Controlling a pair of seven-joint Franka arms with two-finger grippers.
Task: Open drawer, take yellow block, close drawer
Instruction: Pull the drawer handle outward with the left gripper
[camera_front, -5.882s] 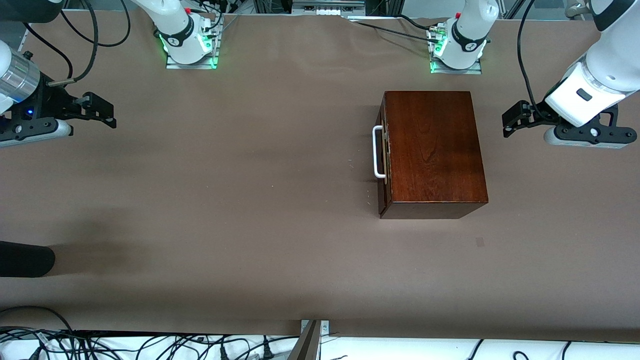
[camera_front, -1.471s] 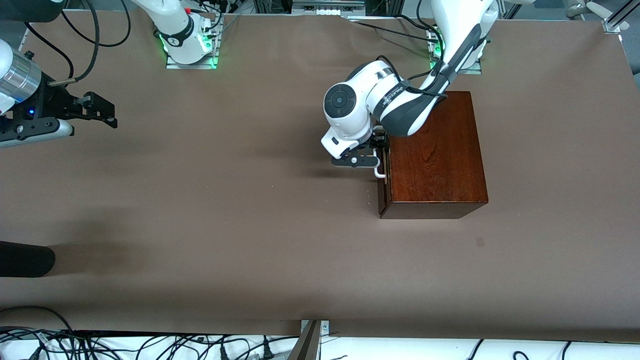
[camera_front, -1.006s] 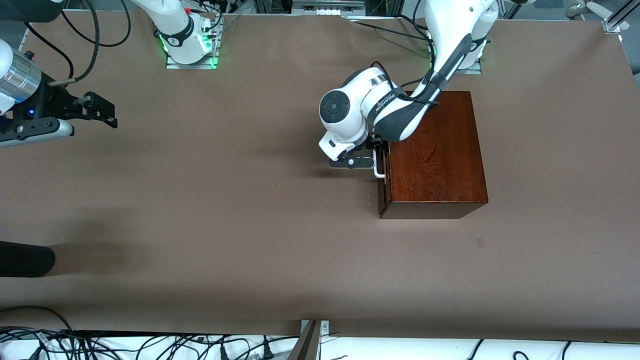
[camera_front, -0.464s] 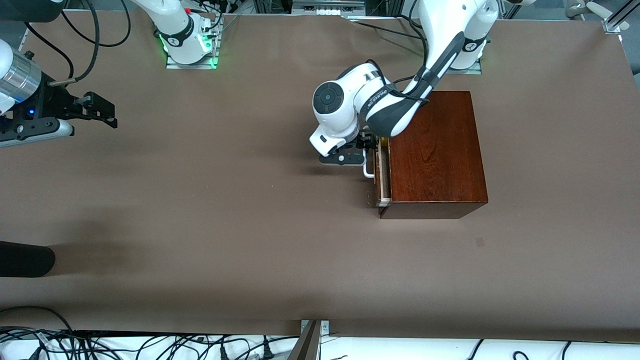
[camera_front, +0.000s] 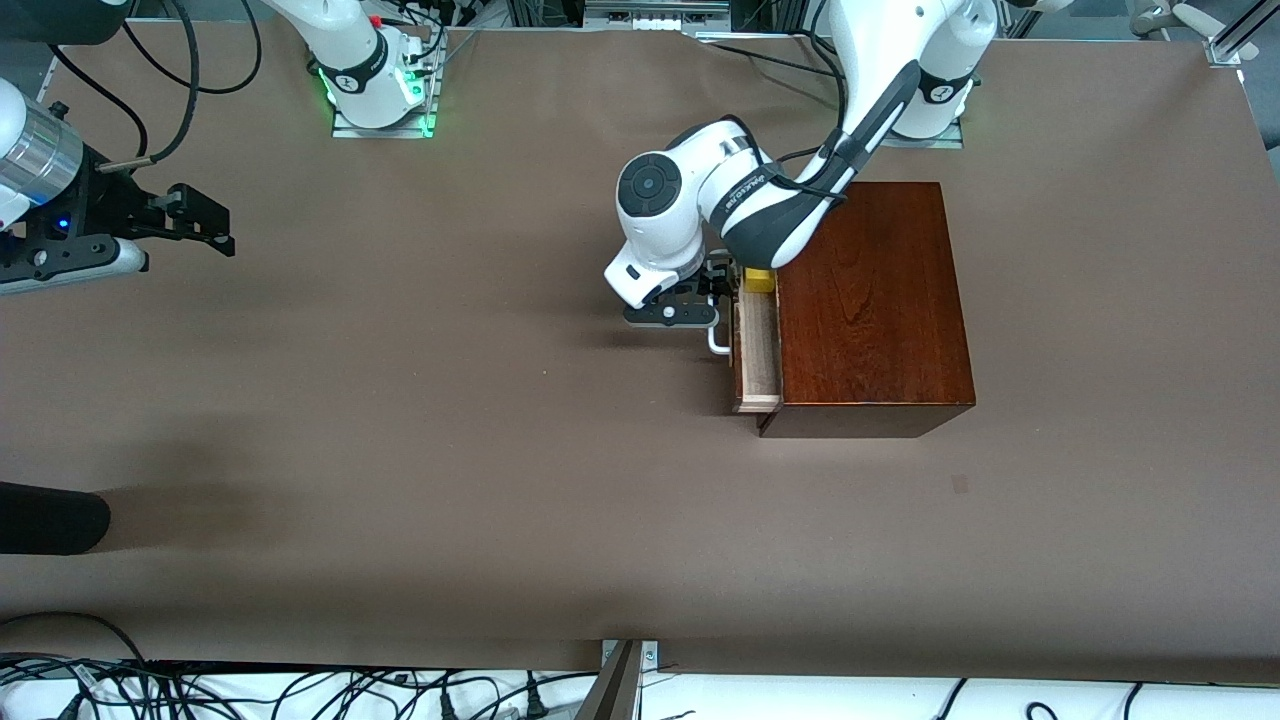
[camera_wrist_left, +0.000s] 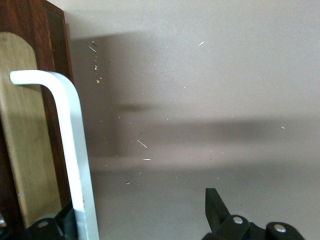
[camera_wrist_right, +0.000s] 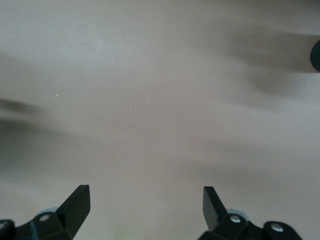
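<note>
Where the drawer (camera_front: 757, 350) juts partway out of the dark wooden box (camera_front: 868, 305), toward the right arm's end of the table, its pale interior is exposed and the yellow block (camera_front: 759, 280) is seen in the corner farthest from the front camera. The white handle (camera_front: 717, 340) is hooked by one finger of the left gripper (camera_front: 712, 300), whose fingers (camera_wrist_left: 216, 205) are spread wide. The right gripper (camera_front: 190, 220) is held wide open over the bare table (camera_front: 450, 420) at its own end, waiting.
</note>
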